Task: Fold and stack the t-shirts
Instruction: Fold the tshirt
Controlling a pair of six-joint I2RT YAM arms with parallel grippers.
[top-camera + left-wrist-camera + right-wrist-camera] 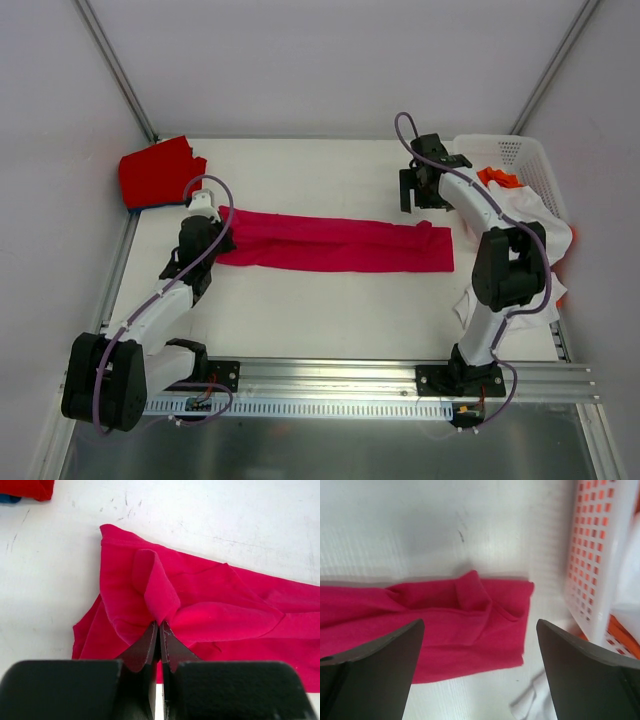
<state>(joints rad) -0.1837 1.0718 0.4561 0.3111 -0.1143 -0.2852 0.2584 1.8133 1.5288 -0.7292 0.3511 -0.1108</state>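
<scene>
My left fingers (145, 647): shut tight, pinching raised fold at left end of crimson-pink t-shirt (335, 245). My right fingers (385, 655): spread wide, holding nothing, hovering above shirt's right end. Shirt lies on worktop (300, 310) as narrow folded band, long axis left-right, spanning between both arms. Left arm (160, 300): low, stretched forward, leaning right. Right arm (500, 260): elbow raised, forearm reaching far-left, wrist tipped down. Red t-shirt (155, 172) folded at far-left corner. Basket (530, 160) far right.
</scene>
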